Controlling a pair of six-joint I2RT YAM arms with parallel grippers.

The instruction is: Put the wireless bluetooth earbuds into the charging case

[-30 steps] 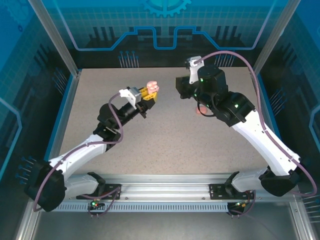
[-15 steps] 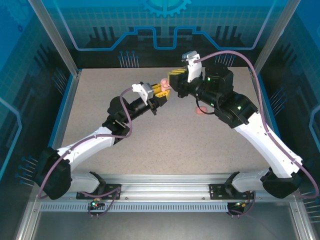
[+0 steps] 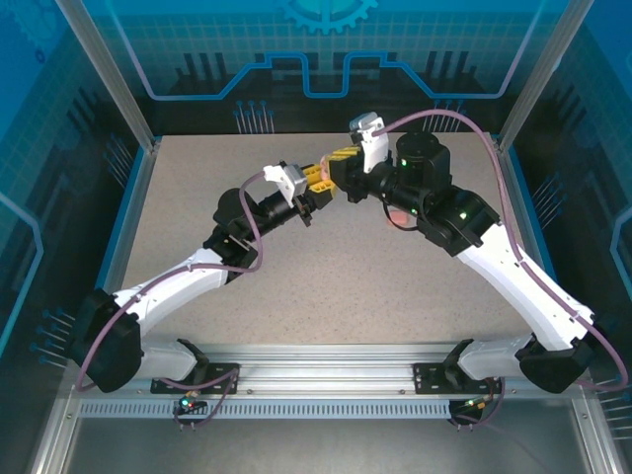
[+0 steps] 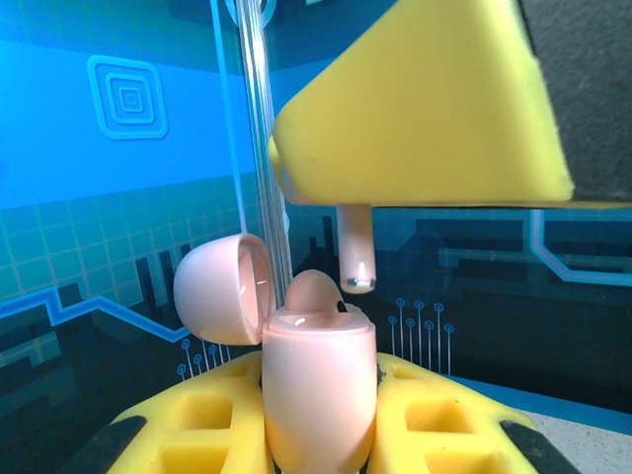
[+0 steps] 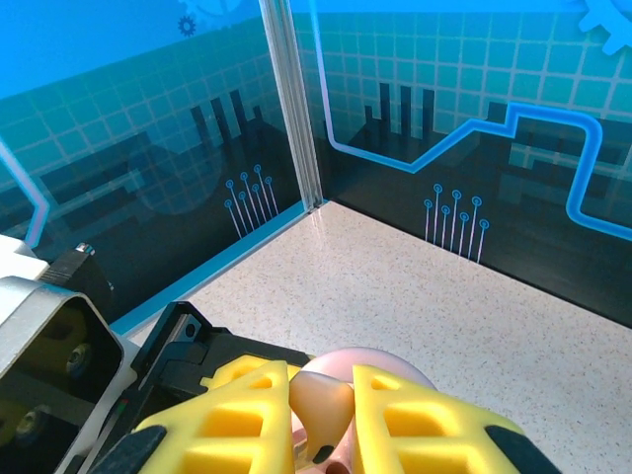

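The left tool [image 4: 318, 434] is clamped on the charging case [image 4: 318, 390]. Its yellow fingers [image 4: 197, 430] press the lower body from both sides, so the case stands upright with its lid [image 4: 222, 286] swung open to one side. From the top view I read the left arm [image 3: 178, 286] reaching diagonally from its base toward the middle of the bench [image 3: 346, 286], wrist raised clear of the surface. The right arm [image 3: 504, 257] rises from its base and bends inward, and its wrist turns to meet the left tool head-on. The right tool [image 5: 324, 400] pinches a stemmed earbud [image 4: 355, 252] with the stem pointing down. The stem tip hangs just above the case opening, slightly to one side and not touching. A rounded pink form [image 4: 311, 291] rises from the opening; I cannot tell what it is.
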